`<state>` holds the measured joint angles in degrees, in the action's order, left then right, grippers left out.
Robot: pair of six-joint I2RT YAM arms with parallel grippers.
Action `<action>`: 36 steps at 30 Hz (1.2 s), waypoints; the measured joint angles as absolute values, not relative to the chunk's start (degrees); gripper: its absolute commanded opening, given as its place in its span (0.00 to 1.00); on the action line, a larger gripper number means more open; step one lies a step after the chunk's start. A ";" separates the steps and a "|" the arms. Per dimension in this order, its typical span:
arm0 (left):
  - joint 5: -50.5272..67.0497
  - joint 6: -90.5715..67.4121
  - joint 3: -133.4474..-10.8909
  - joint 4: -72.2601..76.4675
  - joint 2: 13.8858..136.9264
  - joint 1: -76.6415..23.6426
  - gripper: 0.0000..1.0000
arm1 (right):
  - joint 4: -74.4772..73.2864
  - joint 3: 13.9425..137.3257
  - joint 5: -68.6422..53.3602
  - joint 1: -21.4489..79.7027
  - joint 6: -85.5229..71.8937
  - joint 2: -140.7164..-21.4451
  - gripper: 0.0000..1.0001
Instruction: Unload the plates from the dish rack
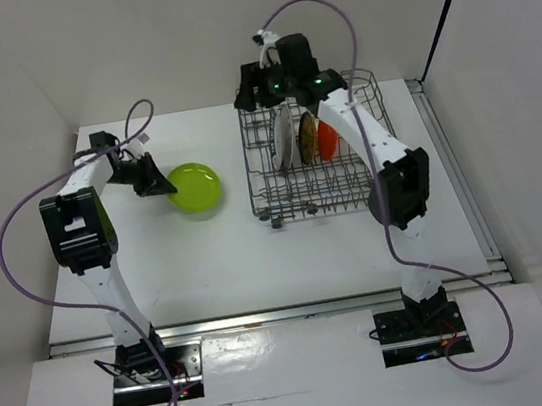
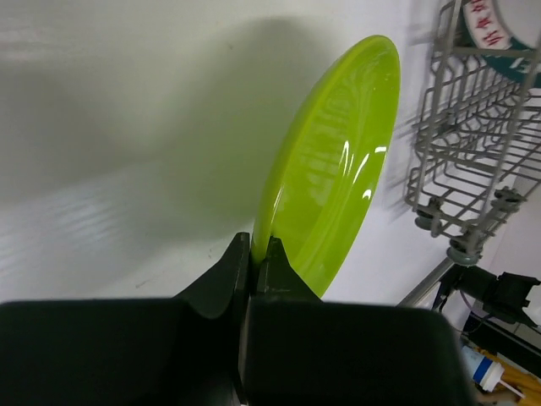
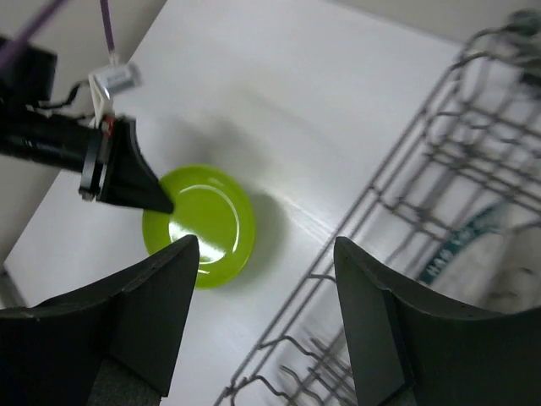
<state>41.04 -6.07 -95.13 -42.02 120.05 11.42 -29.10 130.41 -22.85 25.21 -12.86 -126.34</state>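
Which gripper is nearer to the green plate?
Left. The left gripper is shut on the green plate at its rim; the right gripper is open above the rack, apart from the plate.

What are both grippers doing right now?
Left gripper: shut on the lime green plate's rim.
Right gripper: open, empty, by the dish rack.

Our left arm [image 1: 82, 224] bends up the left of the top view, and our left gripper [image 2: 258, 254] is pinched tight on the rim of the lime green plate [image 2: 338, 169]. Our right arm [image 1: 386, 161] reaches to the upper middle, with our right gripper [image 3: 264, 245] spread wide and holding nothing.
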 measured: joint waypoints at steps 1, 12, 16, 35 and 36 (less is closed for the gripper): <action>40.95 -5.89 -94.87 -41.93 121.01 11.35 0.00 | -29.58 129.56 -21.06 24.29 -12.38 -124.07 0.72; 43.03 -4.91 -94.21 -42.30 128.20 11.00 0.06 | -32.64 117.56 -8.19 11.99 -13.21 -110.98 0.72; 43.75 -5.15 -94.98 -42.65 128.86 11.00 0.17 | -35.83 114.28 -6.24 12.23 -13.93 -111.02 0.72; 38.52 -9.17 -99.13 -45.84 128.53 10.46 0.91 | -40.80 112.31 -3.81 12.23 -17.39 -110.15 0.79; 37.58 -8.95 -99.26 -45.98 128.33 10.46 0.92 | -41.21 112.31 -3.75 12.25 -17.56 -109.95 0.81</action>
